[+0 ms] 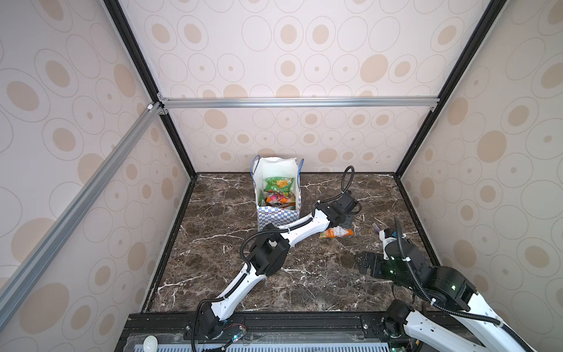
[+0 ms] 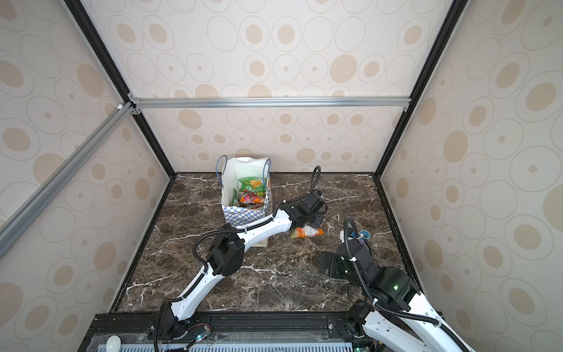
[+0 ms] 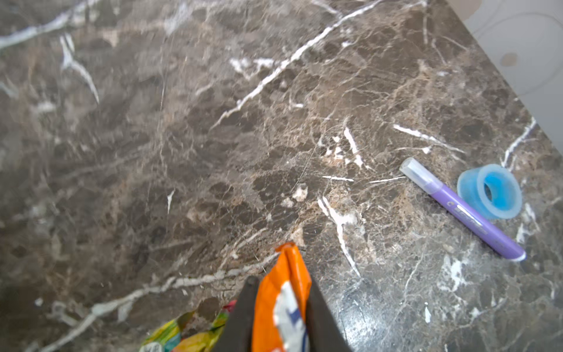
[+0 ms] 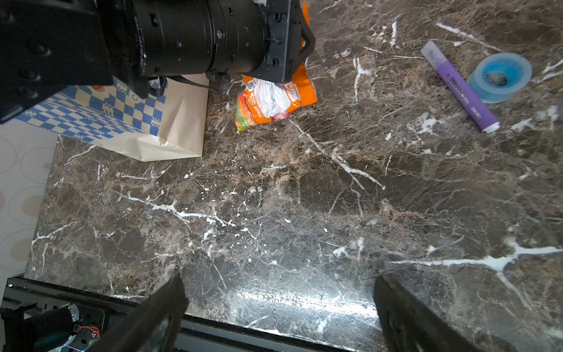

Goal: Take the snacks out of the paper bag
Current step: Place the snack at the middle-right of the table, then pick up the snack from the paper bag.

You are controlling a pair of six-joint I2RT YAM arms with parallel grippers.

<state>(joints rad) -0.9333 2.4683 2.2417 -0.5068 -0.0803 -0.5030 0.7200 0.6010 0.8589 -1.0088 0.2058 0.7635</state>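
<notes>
1. Nearest, over the front right of the worktop (image 1: 304,289): right claw (image 4: 280,280), hovering low, jaws spread wide, nothing between them, touching nothing.
2. Farther in, right of centre: left claw (image 3: 281,294), pointing down at the worktop, its dark fingers (image 3: 243,314) close on either side of an orange-and-white packet (image 3: 289,268). Fingers right against the wrapper. Cannot tell whether pressing or slack.
3. That packet: out of the bag, lying on the worktop under the left claw, seen in both top views and the right wrist view. Partly yellow-green, at one edge.
4. At about the same depth, farther right and near the right wall: a purple pen (image 3: 466,210) with a clear cap, lying flat, just beside a blue tape roll (image 3: 469,192). Both well apart from the packet.
5. Left of the packet, near but apart: the plain tan base of the paper bag (image 1: 275,216), crossed in front by the left arm.
6. Farthest, close to the back wall: the rest of the bag, upright, mouth open, with white lining and thin blue cord handles. Inside, more snacks: a green packet (image 1: 278,184) on top, orange and pink wrappers (image 1: 278,199) below. Cannot tell how many.
</notes>
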